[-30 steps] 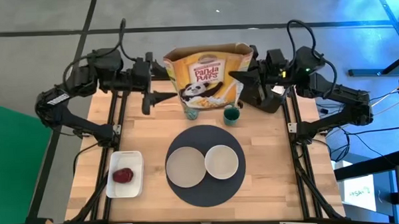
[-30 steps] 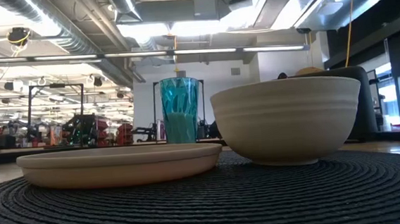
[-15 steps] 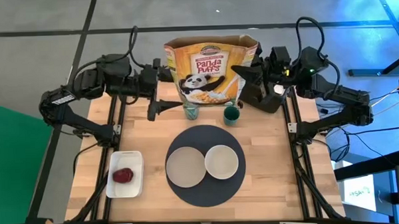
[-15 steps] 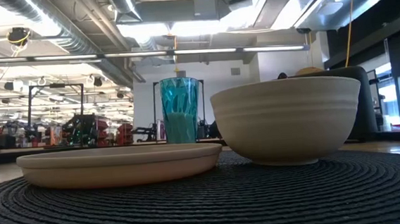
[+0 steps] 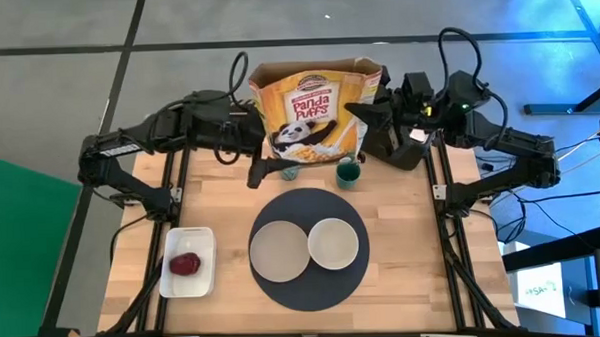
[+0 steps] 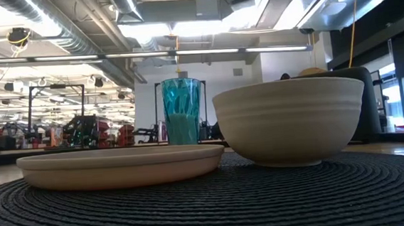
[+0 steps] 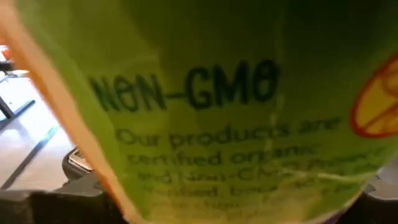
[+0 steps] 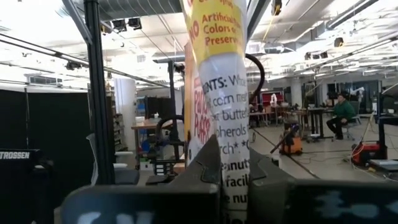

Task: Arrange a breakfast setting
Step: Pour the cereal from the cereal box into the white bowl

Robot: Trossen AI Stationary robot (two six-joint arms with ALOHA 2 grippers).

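A Panda Puffs cereal box (image 5: pixel 313 113) is held over the table's far middle, its front face up toward the high view. My right gripper (image 5: pixel 363 121) is shut on its right side. My left gripper (image 5: pixel 265 170) is open at the box's lower left corner. The box's green side panel (image 7: pixel 205 112) fills the left wrist view, and I cannot tell whether it touches. The pale-green tumbler (image 5: pixel 289 171) and dark-green cup (image 5: pixel 348 173) stand below the box. The beige plate (image 5: pixel 279 247) and white bowl (image 5: pixel 333 242) sit on the dark-grey mat (image 5: pixel 310 288). No spoon shows. My right gripper pinches the box between its two fingers (image 8: pixel 208 165), one on each broad face beside the white narrow side panel (image 8: pixel 231 143). The fingers come level from the table's right. In the high view the box is tipped, front face up. Its bottom edge is partly hidden.
A white tray (image 5: pixel 174 278) with a red lump (image 5: pixel 185 264) lies at the near left. The two arms' frames run along the table's left and right edges. A person (image 8: pixel 342 115) sits far off in the room.
My left gripper has gone toward the table's right edge, from well left of the box up to its lower left corner beside the tumbler. The box has turned and tipped a little in my right gripper's hold.
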